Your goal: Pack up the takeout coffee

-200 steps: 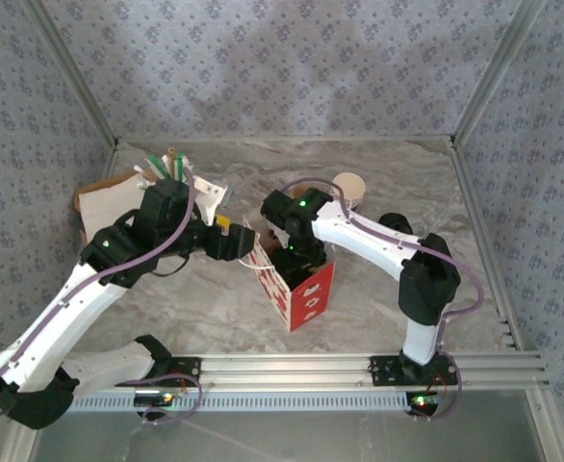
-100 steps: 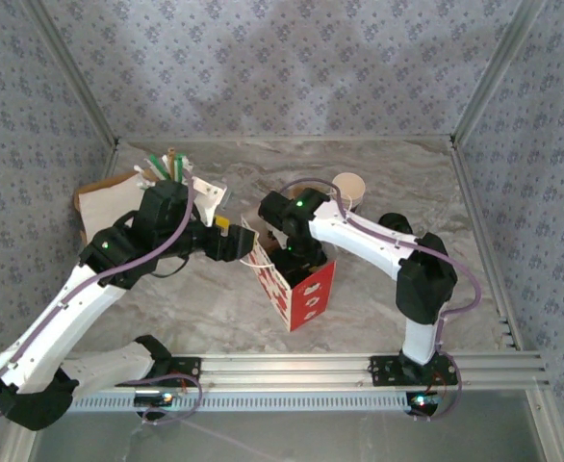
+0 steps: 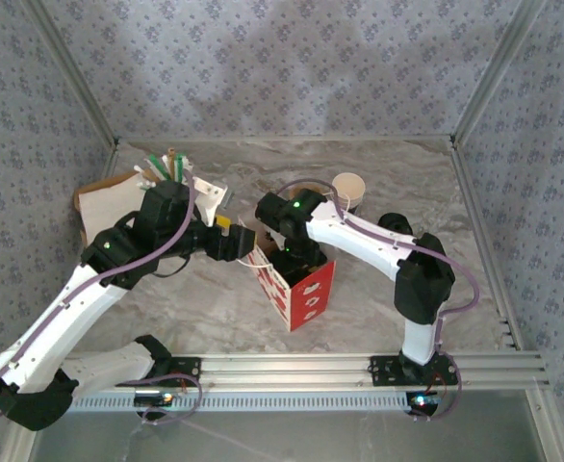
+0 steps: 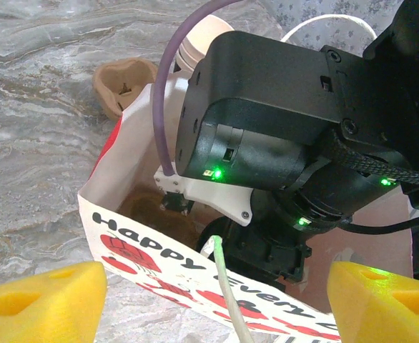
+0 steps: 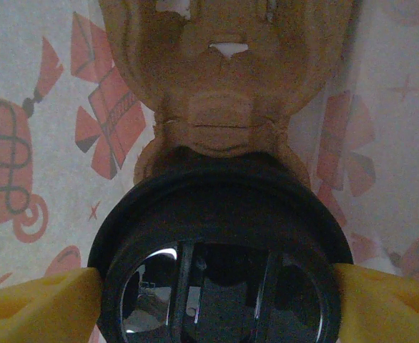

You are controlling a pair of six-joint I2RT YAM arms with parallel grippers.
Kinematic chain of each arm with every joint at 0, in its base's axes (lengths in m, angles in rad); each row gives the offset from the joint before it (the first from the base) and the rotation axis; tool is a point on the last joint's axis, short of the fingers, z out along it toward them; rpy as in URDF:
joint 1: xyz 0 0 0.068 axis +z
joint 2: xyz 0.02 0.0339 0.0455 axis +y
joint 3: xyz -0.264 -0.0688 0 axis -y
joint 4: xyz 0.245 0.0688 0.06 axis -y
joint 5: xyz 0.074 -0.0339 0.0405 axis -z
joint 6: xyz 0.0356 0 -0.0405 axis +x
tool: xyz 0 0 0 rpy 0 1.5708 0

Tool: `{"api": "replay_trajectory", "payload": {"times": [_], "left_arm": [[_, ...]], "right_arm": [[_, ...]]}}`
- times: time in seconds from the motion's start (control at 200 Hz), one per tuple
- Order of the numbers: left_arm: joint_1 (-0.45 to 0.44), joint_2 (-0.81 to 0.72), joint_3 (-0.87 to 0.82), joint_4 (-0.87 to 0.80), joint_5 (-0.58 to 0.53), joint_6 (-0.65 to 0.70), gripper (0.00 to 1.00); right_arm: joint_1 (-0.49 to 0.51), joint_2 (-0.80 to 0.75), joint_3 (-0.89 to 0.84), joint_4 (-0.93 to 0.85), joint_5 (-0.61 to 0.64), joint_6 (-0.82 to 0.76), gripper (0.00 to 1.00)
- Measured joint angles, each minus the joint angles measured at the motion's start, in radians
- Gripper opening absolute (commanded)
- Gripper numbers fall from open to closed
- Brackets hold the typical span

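Note:
The red paper bag (image 3: 308,292) stands open at the table's middle. My right gripper (image 5: 217,304) reaches down inside it. The takeout coffee's black lid (image 5: 220,229) lies between the yellow fingers (image 5: 38,304), which stand open at the rim's two sides. The cup sits in a brown cardboard carrier (image 5: 224,93) at the bag's bottom. My left gripper (image 4: 215,293) is open at the bag's left top edge (image 3: 253,252), its yellow fingers (image 4: 45,296) wide apart on either side of the printed wall and white handle (image 4: 227,286).
A white/tan paper cup (image 3: 348,189) stands behind the bag, with a brown cardboard piece (image 4: 124,80) beside it. Straws and packets (image 3: 171,166) lie on brown paper (image 3: 99,204) at the back left. The right arm's black wrist (image 4: 267,136) covers the bag's mouth.
The right arm's wrist has shifted slightly left and back above the bag. The left arm and the bag have stayed in place.

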Motion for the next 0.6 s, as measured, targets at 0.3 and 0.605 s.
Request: {"api": "replay_trajectory", "payload": {"times": [0.3, 0.605], "left_arm": [[0.0, 0.0, -0.001, 0.002, 0.0, 0.0, 0.81], [0.0, 0.0, -0.001, 0.003, 0.0, 0.0, 0.81]], "right_arm": [[0.002, 0.0, 0.001, 0.0, -0.003, 0.0, 0.87], [0.006, 0.002, 0.005, -0.007, 0.005, 0.0, 0.89]]}}
